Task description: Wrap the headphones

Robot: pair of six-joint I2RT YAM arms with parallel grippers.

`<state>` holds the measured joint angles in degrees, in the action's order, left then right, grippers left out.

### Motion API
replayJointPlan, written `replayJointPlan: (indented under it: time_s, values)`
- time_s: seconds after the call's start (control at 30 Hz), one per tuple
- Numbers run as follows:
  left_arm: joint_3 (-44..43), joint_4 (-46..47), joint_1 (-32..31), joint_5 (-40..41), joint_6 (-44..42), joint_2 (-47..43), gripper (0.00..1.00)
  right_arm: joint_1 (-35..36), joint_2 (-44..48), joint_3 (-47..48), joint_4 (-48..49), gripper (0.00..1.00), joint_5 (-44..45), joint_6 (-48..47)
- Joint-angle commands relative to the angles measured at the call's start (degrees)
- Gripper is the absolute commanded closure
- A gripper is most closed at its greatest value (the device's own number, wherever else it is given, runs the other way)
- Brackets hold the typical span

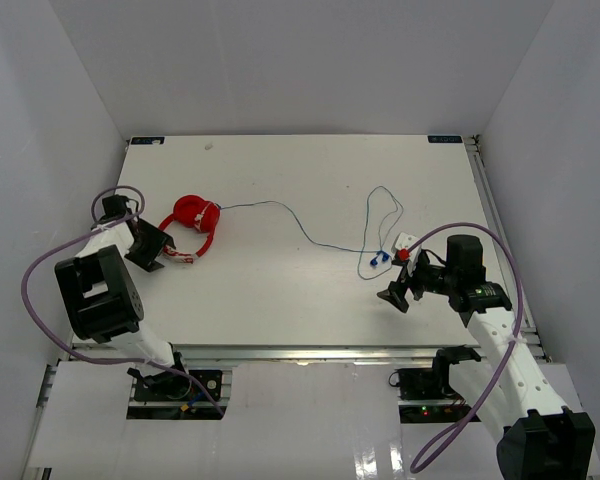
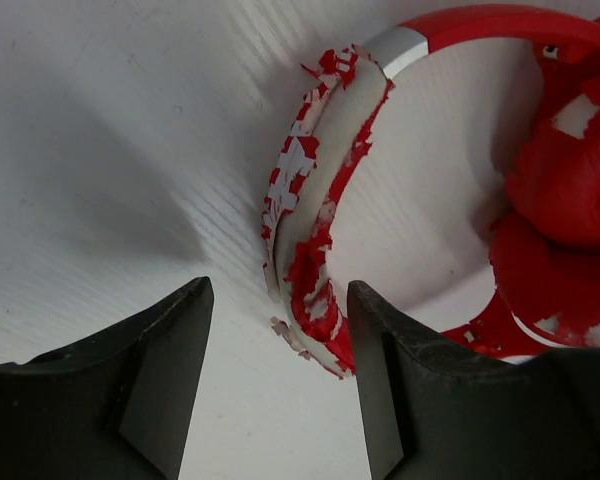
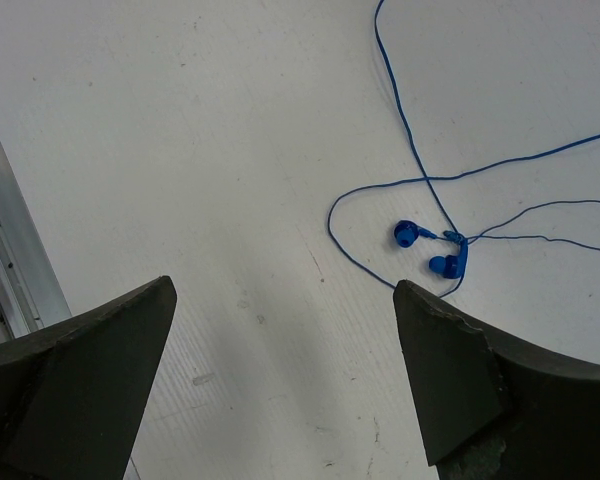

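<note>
One headphones (image 1: pixel 195 214), headband (image 1: pixel 187 256) nearward, cable (image 1: pixel 260 204) trailing right

The headphones (image 2: pixel 570 190) run off the right edge — left wrist view. The cable (image 3: pixel 399 102) is clipped too — top and right.

The right gripper (image 3: pixel 282 300) hangs over the white table (image 3: pixel 180 120), jaws spread wide with nothing between them. The blue tips (image 3: pixel 430 250) lie just beyond one finger. The blue cable (image 3: pixel 405 130) loops away from the tips, and a metal rail (image 3: pixel 15 260) runs well left of them.
</note>
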<state>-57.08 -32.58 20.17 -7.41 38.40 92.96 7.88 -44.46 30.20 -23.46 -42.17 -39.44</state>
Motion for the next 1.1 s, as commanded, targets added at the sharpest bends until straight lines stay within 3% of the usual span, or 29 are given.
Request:
replayJointPlan:
  time_s: [0.0, 0.3, 0.63, 0.7, 0.8, 0.9, 1.0, 1.07]
  values:
    - [-2.3, 1.3, -0.5, 2.0, -1.0, 2.4, 0.33, -0.3, 0.1, 0.6, 1.3, 0.04, -0.8, -0.5]
    - [-4.5, 3.6, -0.8, 1.0, -2.3, 8.2, 0.44, -2.2, -0.4, 0.3, 1.1, 0.04, -1.7, -0.4]
    - [-4.2, 3.1, -1.6, 2.5, -8.4, 9.0, 0.85, -4.4, -1.1, 0.1, 1.1, 0.04, -3.2, -0.1]
    - [-3.9, 2.8, -1.8, 2.0, -9.2, 7.6, 1.00, -4.5, -1.2, 0.1, 1.0, 0.04, -3.6, -0.2]
    - [-3.6, 2.8, -3.5, 0.8, -9.8, 2.4, 1.00, -4.5, -1.2, 0.1, -0.3, 0.04, -6.0, -1.8]
    - [-3.1, 2.6, -7.9, -2.1, -9.2, -3.9, 1.00, -4.5, -1.4, 0.7, -4.4, 0.04, -14.1, -7.8]
    - [-3.4, 2.2, -13.7, -3.1, -8.0, -11.7, 1.00, -4.5, -2.0, 5.5, -14.7, 0.05, -18.4, -22.0]
    - [-2.9, 2.3, -19.9, -3.9, -5.5, -15.3, 1.00, -4.4, -2.6, 9.2, -17.2, 0.08, -18.4, -26.3]
